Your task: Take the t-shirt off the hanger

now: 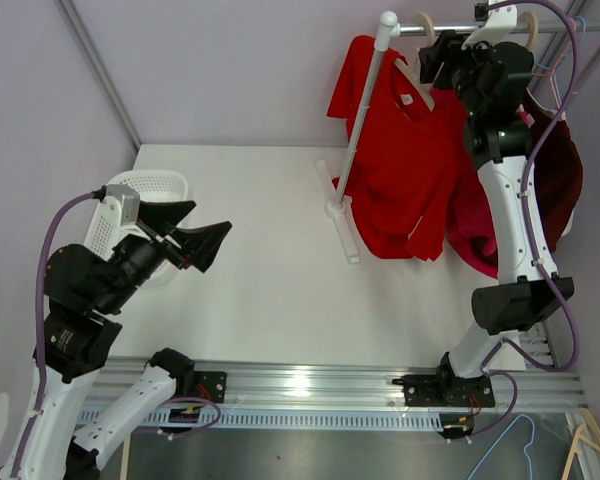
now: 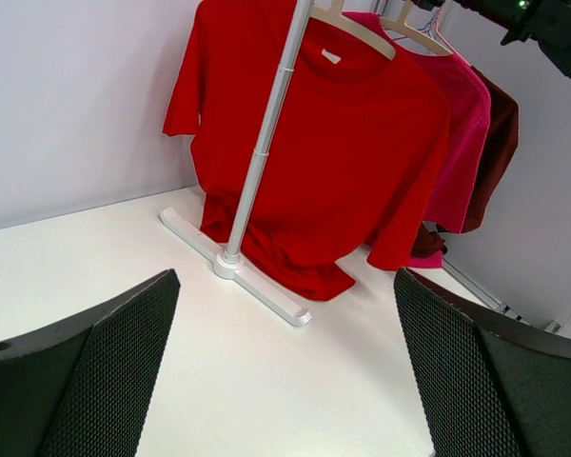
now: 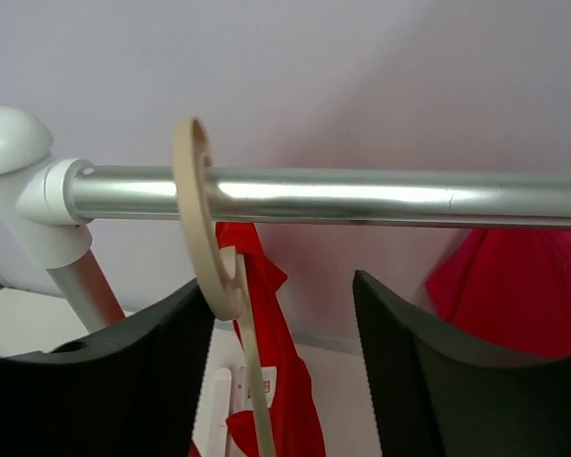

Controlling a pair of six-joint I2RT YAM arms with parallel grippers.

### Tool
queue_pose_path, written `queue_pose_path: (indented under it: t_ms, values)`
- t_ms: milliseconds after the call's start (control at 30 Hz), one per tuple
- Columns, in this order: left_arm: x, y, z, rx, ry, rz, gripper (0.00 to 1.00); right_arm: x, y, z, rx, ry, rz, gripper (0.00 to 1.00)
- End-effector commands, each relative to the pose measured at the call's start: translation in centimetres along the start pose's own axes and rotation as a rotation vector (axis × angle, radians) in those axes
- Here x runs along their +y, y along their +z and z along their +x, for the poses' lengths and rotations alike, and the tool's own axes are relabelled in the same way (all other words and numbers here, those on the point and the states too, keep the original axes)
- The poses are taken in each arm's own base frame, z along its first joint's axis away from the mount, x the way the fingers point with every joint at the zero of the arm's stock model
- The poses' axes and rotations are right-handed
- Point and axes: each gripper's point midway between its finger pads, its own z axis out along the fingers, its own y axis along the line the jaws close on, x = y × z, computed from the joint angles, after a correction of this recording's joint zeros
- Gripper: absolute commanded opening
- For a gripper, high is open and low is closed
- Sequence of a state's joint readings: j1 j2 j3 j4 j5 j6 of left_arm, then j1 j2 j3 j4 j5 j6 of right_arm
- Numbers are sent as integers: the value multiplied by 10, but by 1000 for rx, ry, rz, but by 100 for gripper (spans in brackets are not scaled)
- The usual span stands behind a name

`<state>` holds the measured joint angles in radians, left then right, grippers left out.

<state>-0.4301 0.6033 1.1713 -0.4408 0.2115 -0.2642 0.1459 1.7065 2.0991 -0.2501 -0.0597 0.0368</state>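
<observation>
A red t-shirt (image 1: 400, 150) hangs on a cream wooden hanger (image 1: 423, 40) at the left end of the metal rail (image 1: 450, 28). It shows in the left wrist view (image 2: 343, 143) too. My right gripper (image 1: 442, 58) is open, raised to the rail beside the hanger's hook (image 3: 198, 224); the hook sits just inside its left finger (image 3: 105, 371). My left gripper (image 1: 202, 240) is open and empty above the table, far left of the rack.
A pink shirt (image 1: 475, 230) and a dark maroon shirt (image 1: 560, 170) hang to the right on the same rail. The rack's white post (image 1: 360, 120) and foot (image 1: 338, 210) stand on the table. A white basket (image 1: 140, 195) sits under the left arm.
</observation>
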Motion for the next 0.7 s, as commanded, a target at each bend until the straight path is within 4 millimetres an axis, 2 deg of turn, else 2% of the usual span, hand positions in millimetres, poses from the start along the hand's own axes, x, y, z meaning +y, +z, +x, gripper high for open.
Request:
queue_pose_path:
  t_ms: [0, 67, 267, 367, 433, 467, 500, 667]
  values:
    - [1, 4, -7, -25, 31, 1, 100, 10, 3, -20, -58, 33, -98, 60]
    - [2, 3, -8, -29, 36, -4, 99, 5, 5, -19, -60, 43, -102, 56]
    - [5, 6, -4, -17, 47, -17, 100, 8, 13, -14, -64, 66, -184, 55]
    - [7, 7, -4, -15, 49, -24, 100, 10, 16, -13, -67, 67, -205, 34]
    - [8, 8, -1, -7, 47, -26, 100, 12, 17, -12, -71, 61, -226, 29]
    - [8, 8, -1, -5, 48, -26, 100, 14, 17, -14, -76, 56, -236, 23]
    - [8, 8, -1, -5, 50, -28, 100, 16, 17, -11, -76, 50, -248, 21]
    - [11, 9, 1, -2, 55, -39, 100, 24, 12, -24, -136, 13, -297, 20]
